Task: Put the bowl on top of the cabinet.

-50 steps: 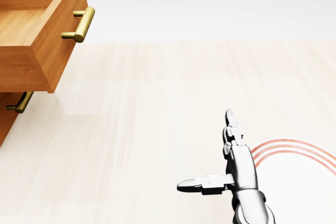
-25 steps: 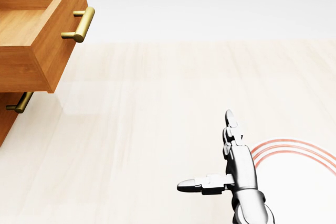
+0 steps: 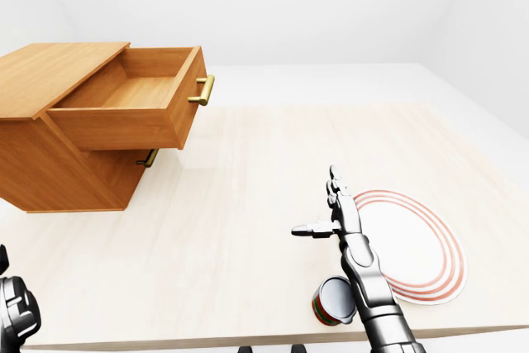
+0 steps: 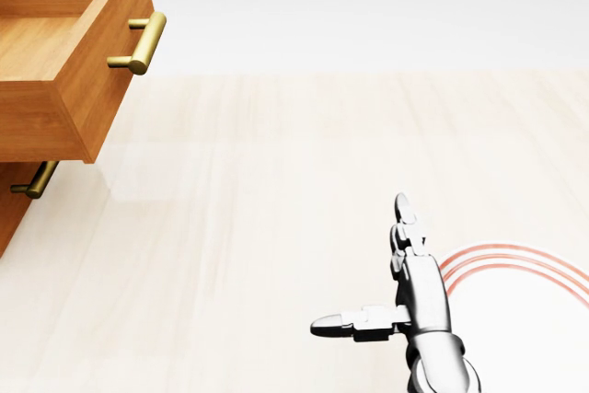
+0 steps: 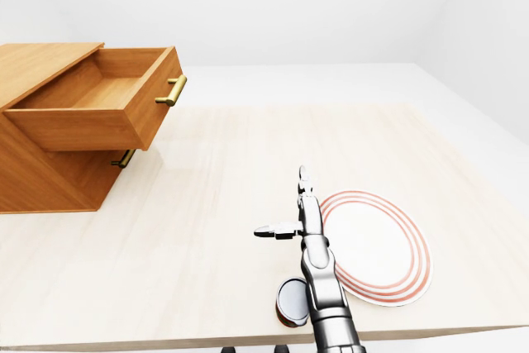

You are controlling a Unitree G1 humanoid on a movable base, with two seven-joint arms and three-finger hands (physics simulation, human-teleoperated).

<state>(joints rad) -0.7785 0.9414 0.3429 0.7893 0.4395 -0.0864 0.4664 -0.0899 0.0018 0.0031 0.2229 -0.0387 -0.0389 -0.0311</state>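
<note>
Reach step: right robot hand [image 3: 331, 214] open, empty, over bench [image 3: 248, 204]; bowl [image 3: 412, 244], seemingly the striped dish, just right of it; cabinet [image 3: 50, 121] far up-left; next, grasp the rim.

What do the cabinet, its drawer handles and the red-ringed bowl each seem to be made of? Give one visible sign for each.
Cabinet: looks like warm brown wood, matte, with faint grain lines on its top and sides.
Drawer handles: seemingly brass-coloured metal, smooth with a soft sheen.
Bowl: probably glazed ceramic, though plastic is possible; it is glossy white with thin red rings near the rim.
</note>
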